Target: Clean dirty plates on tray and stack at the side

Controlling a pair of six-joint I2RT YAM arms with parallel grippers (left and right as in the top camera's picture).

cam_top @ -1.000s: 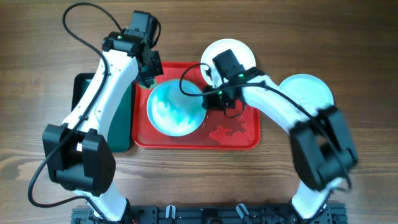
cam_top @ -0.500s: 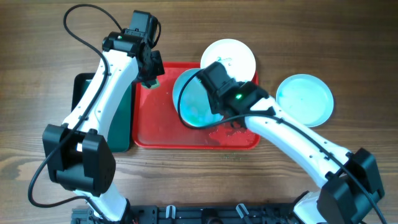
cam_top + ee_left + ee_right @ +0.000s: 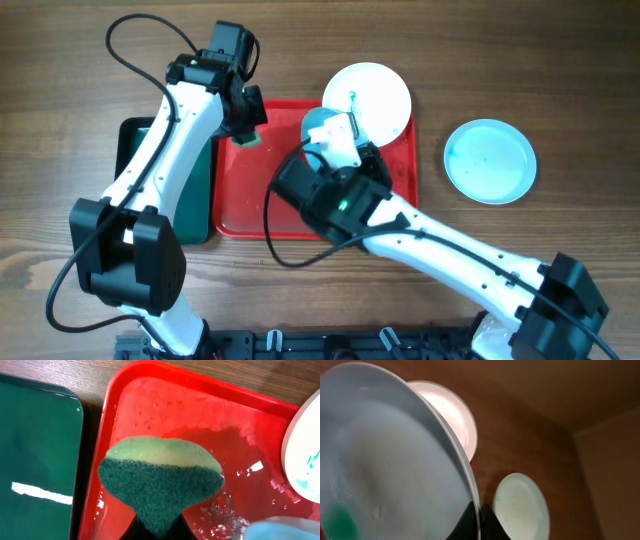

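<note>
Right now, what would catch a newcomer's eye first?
The right tool grips a plate by its rim, tipped steeply over the wet red tray. The left tool pinches a green sponge above the tray's far left corner; another pale plate lies alone on the table to the right.

Overhead, my right arm [image 3: 440, 245] hides my right jaws and part of the pale bluish round plate [image 3: 313, 122]. On the right wrist view that plate runs blurred off the left edge. The green scouring sponge [image 3: 160, 480] hides nearly all of my left jaws.
</note>
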